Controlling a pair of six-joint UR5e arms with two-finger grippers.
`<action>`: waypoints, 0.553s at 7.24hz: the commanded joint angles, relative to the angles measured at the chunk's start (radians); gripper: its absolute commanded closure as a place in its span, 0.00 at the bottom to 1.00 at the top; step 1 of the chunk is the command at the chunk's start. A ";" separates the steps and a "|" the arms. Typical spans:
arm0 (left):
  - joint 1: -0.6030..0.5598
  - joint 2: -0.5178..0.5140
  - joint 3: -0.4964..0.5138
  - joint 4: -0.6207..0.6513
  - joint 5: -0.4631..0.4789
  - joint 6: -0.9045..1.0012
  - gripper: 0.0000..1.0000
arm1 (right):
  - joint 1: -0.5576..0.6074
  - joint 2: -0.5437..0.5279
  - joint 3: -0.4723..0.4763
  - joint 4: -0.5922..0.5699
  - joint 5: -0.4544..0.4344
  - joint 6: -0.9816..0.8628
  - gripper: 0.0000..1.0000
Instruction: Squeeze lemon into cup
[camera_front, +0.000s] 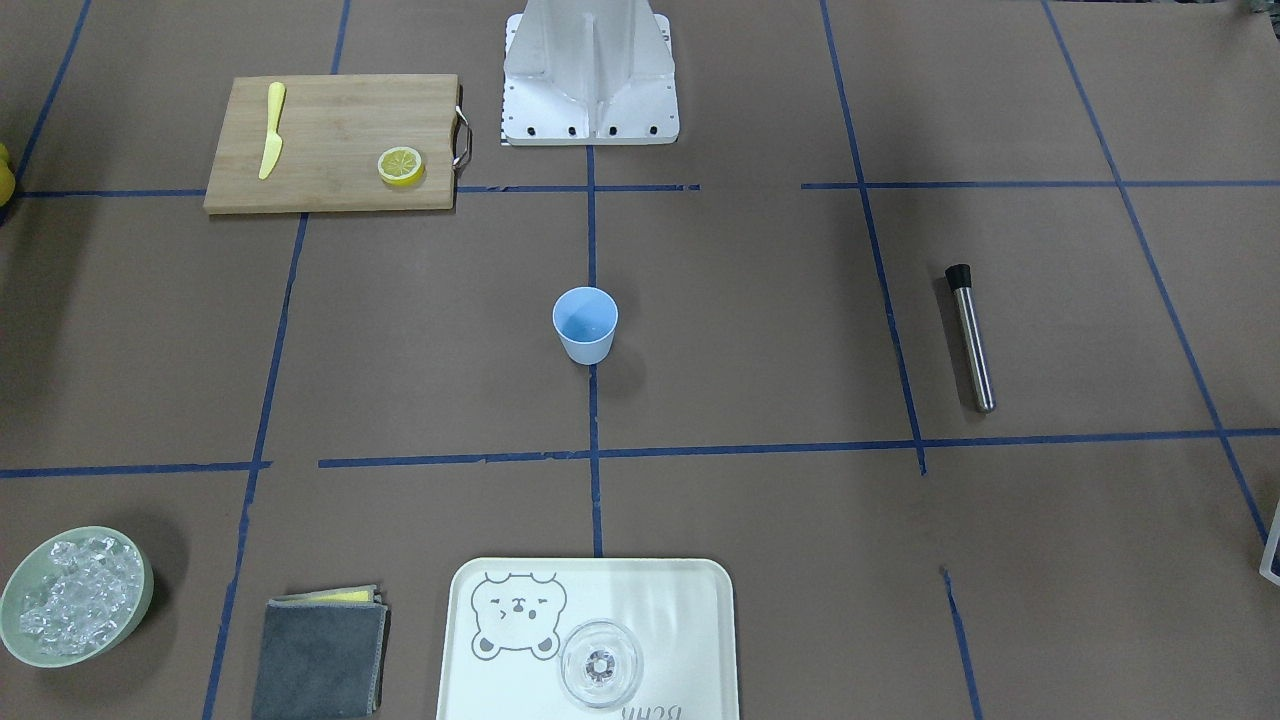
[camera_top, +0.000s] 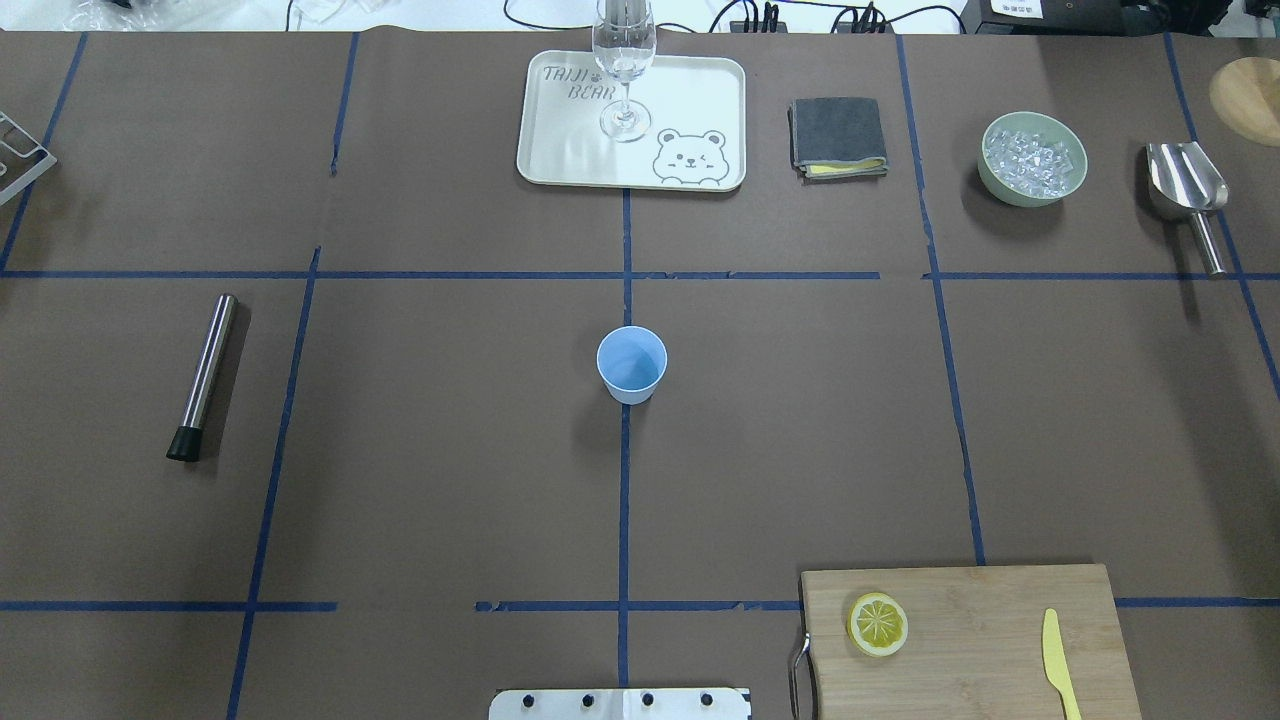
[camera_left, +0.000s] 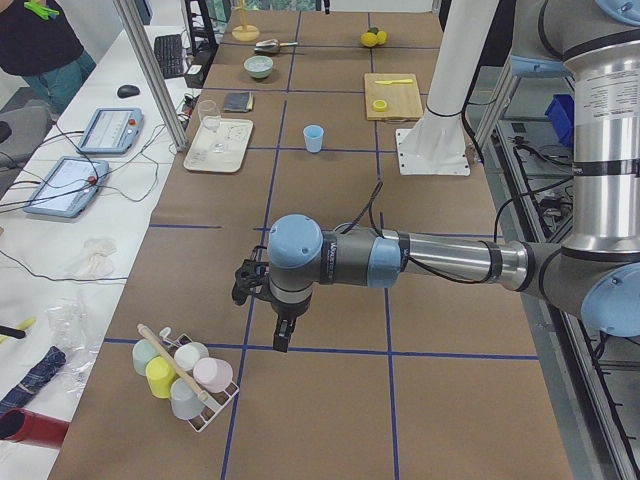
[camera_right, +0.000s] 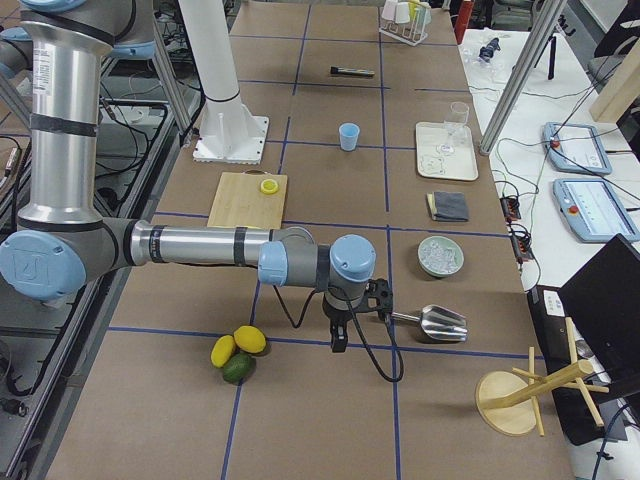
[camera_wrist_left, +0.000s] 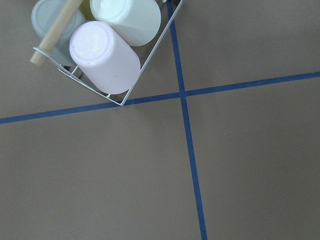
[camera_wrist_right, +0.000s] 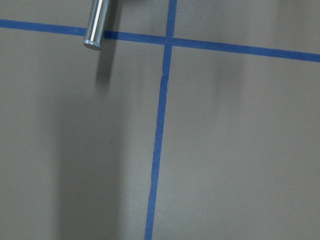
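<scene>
We find the lemon (camera_top: 878, 624) as one slice lying flat, cut face up, on the cutting board (camera_top: 980, 640), near the board's handle end. The yellow knife (camera_top: 1060, 665) lies on the same board, well apart from it. We judge the slice light, thin and fairly stiff, with a glossy rind that may slip. Lying flat it offers little height, so we would take it across the rind, on opposite edges, with the fingertips brought down almost to the wood. A hard pinch may fold it or skid it along the board.

The cup (camera_top: 632, 364) stands upright, mouth open, at the table's centre, well apart from the board. We judge it light and easy to tip.

Both arms are far from these things. The left gripper (camera_left: 283, 338) hangs above the table beside a wire rack of cups (camera_left: 185, 375). The right gripper (camera_right: 338, 343) hangs near a metal scoop (camera_right: 435, 323). We cannot tell how wide either gripper's fingers stand; neither seems to hold anything
</scene>
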 joint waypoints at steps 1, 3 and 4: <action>-0.001 -0.007 -0.019 -0.004 -0.003 0.002 0.00 | -0.026 0.018 0.067 0.000 0.001 0.005 0.00; 0.001 -0.010 -0.011 -0.006 -0.003 0.001 0.00 | -0.026 0.050 0.066 0.154 0.005 0.039 0.00; -0.001 -0.015 -0.019 -0.003 -0.001 -0.001 0.00 | -0.038 0.056 0.088 0.178 0.010 0.157 0.00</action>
